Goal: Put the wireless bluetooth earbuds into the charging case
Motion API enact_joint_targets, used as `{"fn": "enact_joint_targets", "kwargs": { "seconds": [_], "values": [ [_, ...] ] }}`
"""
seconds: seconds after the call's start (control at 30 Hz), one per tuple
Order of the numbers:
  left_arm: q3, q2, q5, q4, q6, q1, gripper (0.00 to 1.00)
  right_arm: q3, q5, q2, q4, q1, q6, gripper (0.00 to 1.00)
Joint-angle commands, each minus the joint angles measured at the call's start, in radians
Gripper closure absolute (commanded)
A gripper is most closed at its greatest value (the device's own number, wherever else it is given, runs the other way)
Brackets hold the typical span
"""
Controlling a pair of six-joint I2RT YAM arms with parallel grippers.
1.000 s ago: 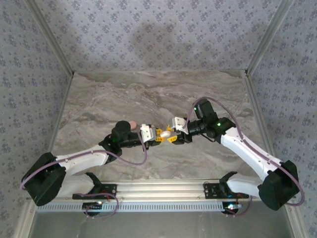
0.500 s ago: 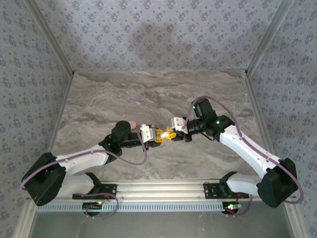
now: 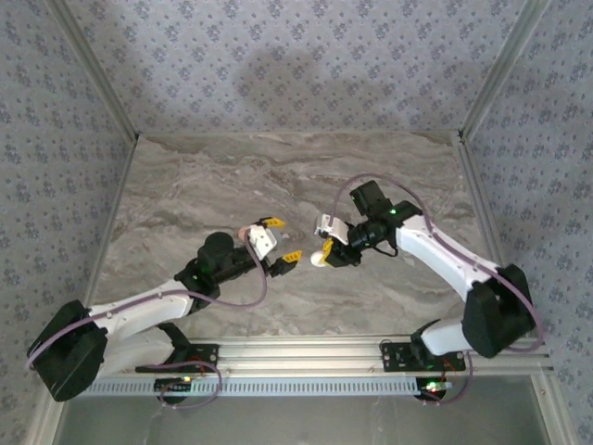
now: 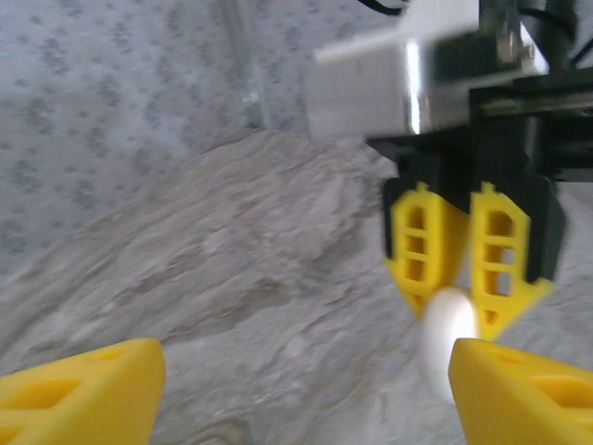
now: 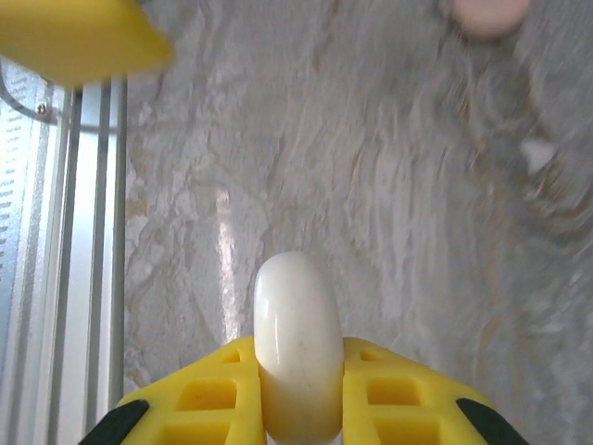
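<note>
- The table (image 3: 204, 176) is grey and veined like marble. Around the two pincers it lies mostly bare, and only the held case is between them.
- In the right wrist view a blurred pink round thing (image 5: 491, 14) lies on the table well ahead of the right pincer (image 5: 298, 371), off to one side.
- Nearer to that pincer, on the same side, is a small white bit (image 5: 537, 153). It is too blurred to say whether it is an earbud.
- A metal rail (image 5: 93, 232) runs along the table edge on the pincer's other side.
- The right pincer is clamped on a white case (image 5: 296, 315). The case is a smooth closed oval, and its rounded end sticks out past the yellow fingertips.
- The left pincer (image 3: 281, 239) is spread wide and holds nothing. It faces the right pincer (image 3: 326, 255) just across a small gap, apart from the case (image 3: 320, 260).
- From the left wrist, the case (image 4: 447, 338) hangs ahead of the left pincer (image 4: 301, 371), close to one finger (image 4: 519, 389).
- The left arm reaches up from its base to mid-table, with the wrist turned towards the right.
- The right arm bends at the elbow, and its forearm points back left towards the centre.
</note>
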Motion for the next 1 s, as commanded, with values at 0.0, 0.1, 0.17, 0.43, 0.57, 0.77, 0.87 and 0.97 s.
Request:
{"fn": "enact_joint_targets", "kwargs": {
  "seconds": [0.0,0.1,0.17,0.43,0.57,0.77,0.87,0.97],
  "values": [
    [-0.012,-0.042,-0.221,-0.026,-0.081,0.020,0.12,0.054,0.032,0.086,-0.068,-0.002,0.070,0.83],
    [-0.002,-0.067,-0.273,-0.072,-0.138,0.058,0.01,0.105,0.064,0.187,-0.107,0.015,0.071,0.83],
    [0.009,-0.075,-0.312,-0.104,-0.178,0.090,0.00,0.146,0.098,0.254,-0.126,0.022,0.091,0.84],
    [0.023,-0.069,-0.465,-0.253,-0.391,0.244,0.00,0.230,0.179,0.399,-0.097,0.023,0.175,0.81],
    [0.019,-0.074,-0.455,-0.268,-0.407,0.272,0.00,0.247,0.183,0.440,-0.105,0.022,0.190,0.79],
    [0.025,-0.069,-0.453,-0.279,-0.408,0.284,0.00,0.261,0.200,0.476,-0.112,0.017,0.211,0.77],
    [0.030,-0.068,-0.450,-0.285,-0.407,0.287,0.00,0.263,0.208,0.483,-0.110,0.014,0.221,0.74],
    [0.034,-0.069,-0.455,-0.293,-0.397,0.293,0.00,0.266,0.213,0.491,-0.110,0.010,0.228,0.72]
  ]
}}
